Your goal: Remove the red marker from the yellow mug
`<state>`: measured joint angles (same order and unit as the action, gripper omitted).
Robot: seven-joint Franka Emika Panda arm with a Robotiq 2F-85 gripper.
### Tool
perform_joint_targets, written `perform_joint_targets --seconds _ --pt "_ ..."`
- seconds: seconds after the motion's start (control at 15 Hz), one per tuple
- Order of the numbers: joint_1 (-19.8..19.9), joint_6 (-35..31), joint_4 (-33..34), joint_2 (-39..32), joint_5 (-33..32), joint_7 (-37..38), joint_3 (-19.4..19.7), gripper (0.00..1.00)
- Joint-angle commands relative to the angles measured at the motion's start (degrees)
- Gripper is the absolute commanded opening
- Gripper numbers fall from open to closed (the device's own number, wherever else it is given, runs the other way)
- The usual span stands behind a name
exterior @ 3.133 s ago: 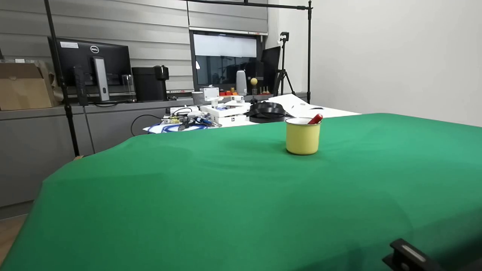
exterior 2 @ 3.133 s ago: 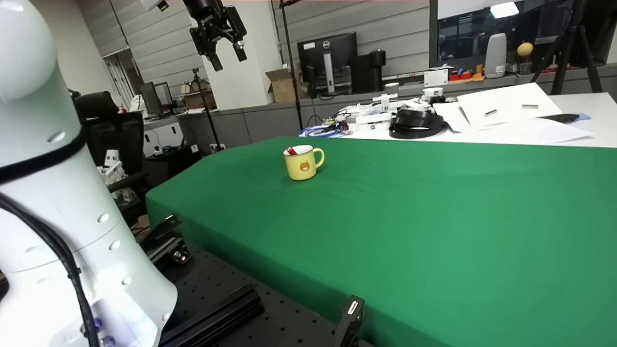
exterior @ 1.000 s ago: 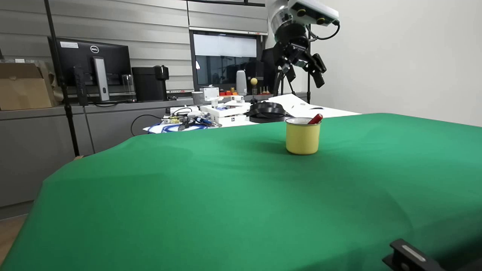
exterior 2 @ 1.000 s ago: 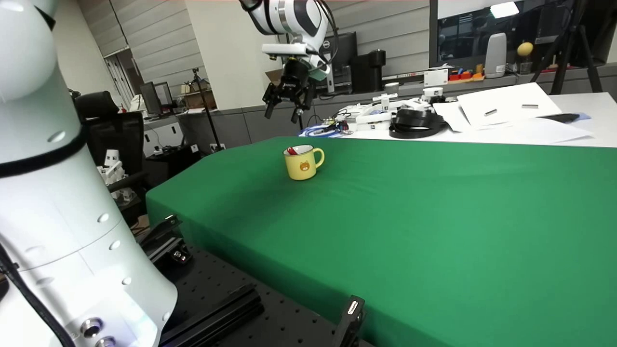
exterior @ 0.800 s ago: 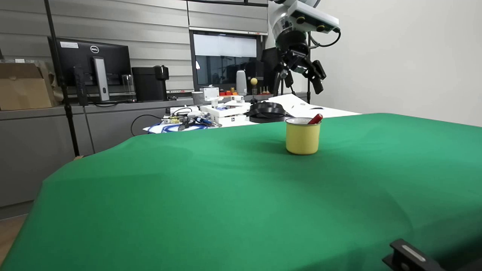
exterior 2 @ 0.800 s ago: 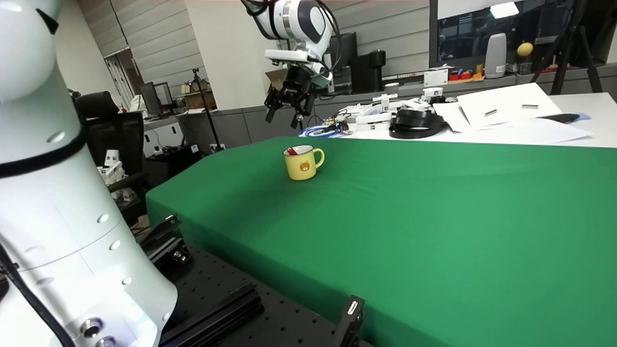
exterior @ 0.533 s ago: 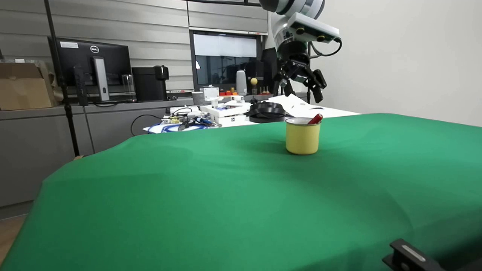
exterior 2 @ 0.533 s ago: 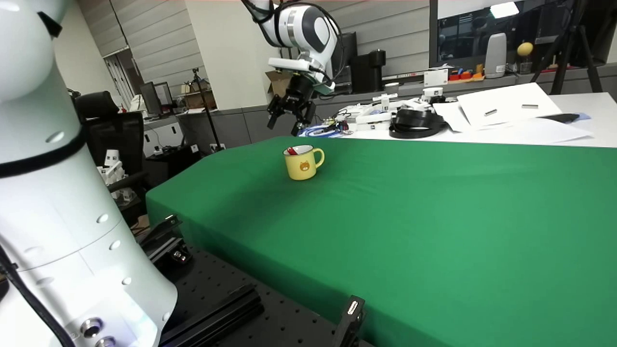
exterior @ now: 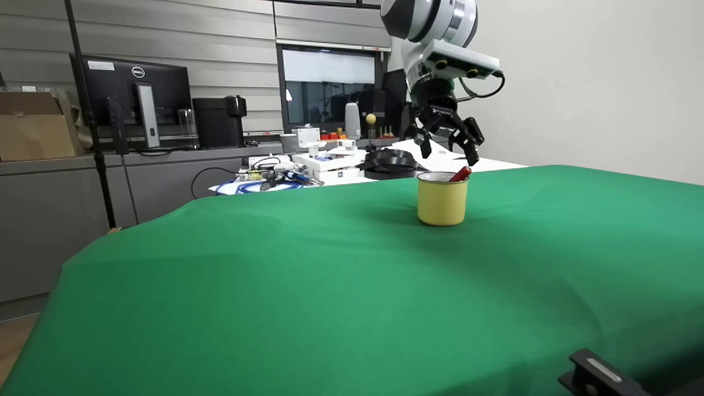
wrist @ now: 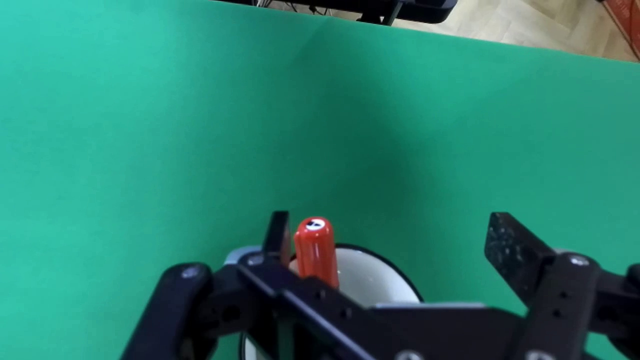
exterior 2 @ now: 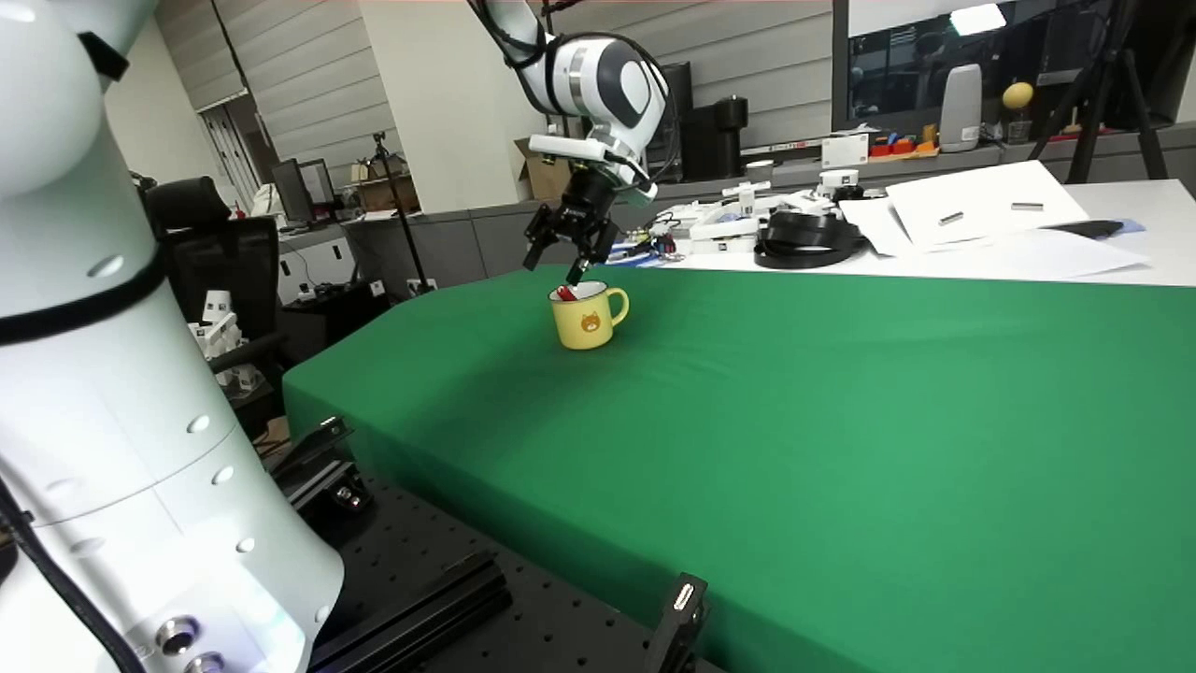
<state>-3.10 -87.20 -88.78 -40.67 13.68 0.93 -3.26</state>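
Observation:
The yellow mug (exterior: 441, 203) stands upright on the green cloth; it also shows in an exterior view (exterior 2: 585, 325) with its handle. The red marker (exterior: 461, 174) leans inside the mug, its top end above the rim, and shows in an exterior view (exterior 2: 566, 293). My gripper (exterior: 449, 154) is open just above the mug, pointing down, also in an exterior view (exterior 2: 552, 269). In the wrist view my gripper (wrist: 389, 227) has the marker's top (wrist: 316, 250) close beside its left finger (wrist: 276, 235); the right finger is far off. The gripper body hides part of the mug's white inside (wrist: 380, 280).
The green cloth (exterior: 308, 286) covers the table, whose far edge shows in the wrist view. A white table (exterior 2: 990, 257) with papers, cables and a black coil (exterior 2: 808, 241) stands behind. Black clamps (exterior 2: 677, 622) sit at the near cloth edge.
My gripper has come over from high up and moved down toward the mug, staying open; it is lower than half a second ago. The mug and marker have not moved.

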Motion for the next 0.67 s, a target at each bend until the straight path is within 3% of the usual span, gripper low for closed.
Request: perform_joint_targets --seconds 0.0,0.07,0.13,0.2,0.6 --pt "0.1 -0.12 0.73 -0.71 1.04 2.68 0.14 1.0" --pt "0.11 -0.24 0.74 -0.84 1.07 2.69 0.11 1.0" --pt "0.11 -0.51 0.69 -0.92 1.12 2.79 0.1 0.75" --pt "0.13 -0.81 0.68 -1.01 1.17 2.82 0.09 0.75" --pt "0.16 -1.85 0.55 -1.12 1.82 3.12 0.02 0.33"
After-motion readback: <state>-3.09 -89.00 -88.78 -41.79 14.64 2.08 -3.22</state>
